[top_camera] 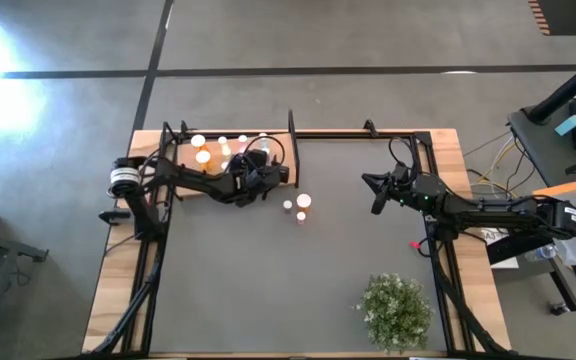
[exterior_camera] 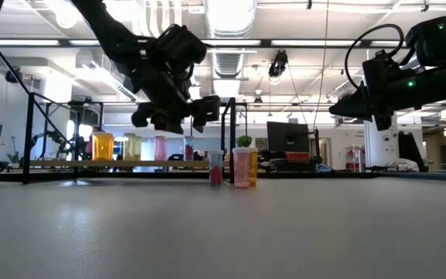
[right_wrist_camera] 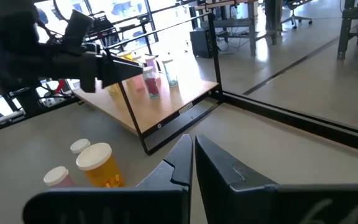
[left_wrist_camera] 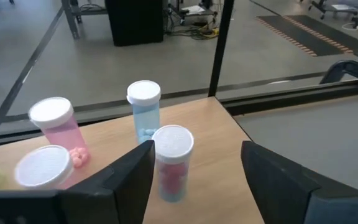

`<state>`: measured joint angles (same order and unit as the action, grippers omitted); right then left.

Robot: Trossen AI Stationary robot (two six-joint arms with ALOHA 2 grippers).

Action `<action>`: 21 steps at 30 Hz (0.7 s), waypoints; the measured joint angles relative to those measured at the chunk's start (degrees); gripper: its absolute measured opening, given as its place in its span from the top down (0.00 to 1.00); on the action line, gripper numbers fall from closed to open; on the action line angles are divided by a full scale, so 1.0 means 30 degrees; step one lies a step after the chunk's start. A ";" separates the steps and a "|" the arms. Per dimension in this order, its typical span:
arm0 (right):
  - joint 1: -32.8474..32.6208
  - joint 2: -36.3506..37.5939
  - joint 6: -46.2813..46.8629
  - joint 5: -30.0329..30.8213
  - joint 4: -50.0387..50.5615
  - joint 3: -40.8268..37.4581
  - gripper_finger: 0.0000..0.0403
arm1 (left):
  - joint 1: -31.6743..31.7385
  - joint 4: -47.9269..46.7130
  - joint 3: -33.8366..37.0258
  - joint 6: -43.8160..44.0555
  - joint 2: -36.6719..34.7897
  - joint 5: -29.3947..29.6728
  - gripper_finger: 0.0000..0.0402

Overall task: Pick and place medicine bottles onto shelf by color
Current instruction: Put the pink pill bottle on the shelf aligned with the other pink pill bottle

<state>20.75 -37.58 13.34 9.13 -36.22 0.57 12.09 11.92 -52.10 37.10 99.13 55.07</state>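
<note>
Left hand (fingers apart) above shelf

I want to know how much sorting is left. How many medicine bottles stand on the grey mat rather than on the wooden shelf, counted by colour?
Orange bottle: 1
Pink bottle: 1
Blue bottle: 1
Total on the mat: 3
</note>
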 joint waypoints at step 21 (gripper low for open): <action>0.0001 0.0000 -0.0006 0.0000 0.0002 0.0002 0.98 | -0.5827 -0.1227 0.0510 0.0040 -0.1886 -0.2727 0.44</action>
<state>20.76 -37.58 13.33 9.13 -36.22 0.58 -5.39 8.24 -50.57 37.22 93.47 46.89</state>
